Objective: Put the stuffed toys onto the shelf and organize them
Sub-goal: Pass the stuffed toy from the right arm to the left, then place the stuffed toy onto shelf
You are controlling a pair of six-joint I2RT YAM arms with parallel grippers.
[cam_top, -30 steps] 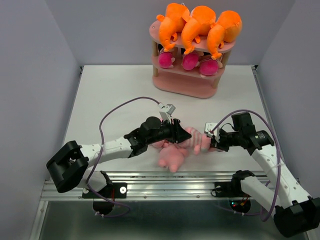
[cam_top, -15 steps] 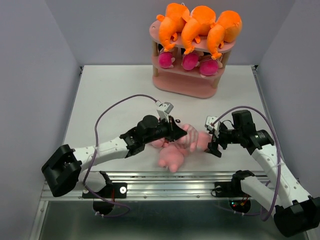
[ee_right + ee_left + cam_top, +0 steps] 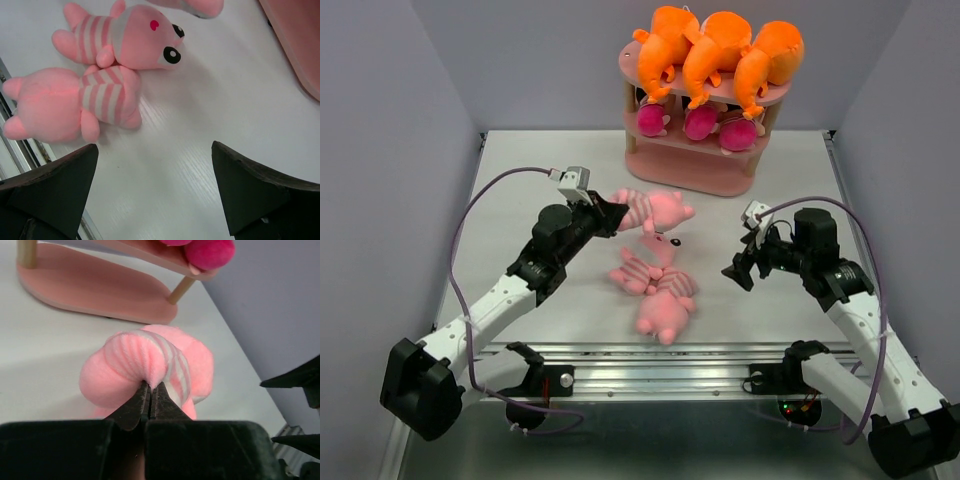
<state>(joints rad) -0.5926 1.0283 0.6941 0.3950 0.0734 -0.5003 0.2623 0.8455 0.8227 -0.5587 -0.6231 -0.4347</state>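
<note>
My left gripper (image 3: pixel 617 213) (image 3: pixel 151 388) is shut on the striped back of a pale pink pig (image 3: pixel 657 208) (image 3: pixel 145 362) and holds it above the table in front of the shelf (image 3: pixel 692 175) (image 3: pixel 95 290). Two more pigs lie on the table: one face up (image 3: pixel 645 265) (image 3: pixel 135 42), one face down (image 3: pixel 665 310) (image 3: pixel 70 107). To their right my right gripper (image 3: pixel 736 272) (image 3: pixel 154 146) stands open over bare table. Three orange monsters (image 3: pixel 715 50) lie on the shelf's top tier. Magenta dolls (image 3: pixel 700 122) (image 3: pixel 210 252) sit on the middle tier.
The shelf's bottom tier (image 3: pixel 300 45) is bare. Grey walls close in the table (image 3: pixel 520 190) on the left, right and back. A metal rail (image 3: pixel 650 370) runs along the near edge by the arm bases.
My left gripper closed on one pig and lifted it from the pile back toward the shelf. My right gripper opened, let go of that pig and rose a little.
</note>
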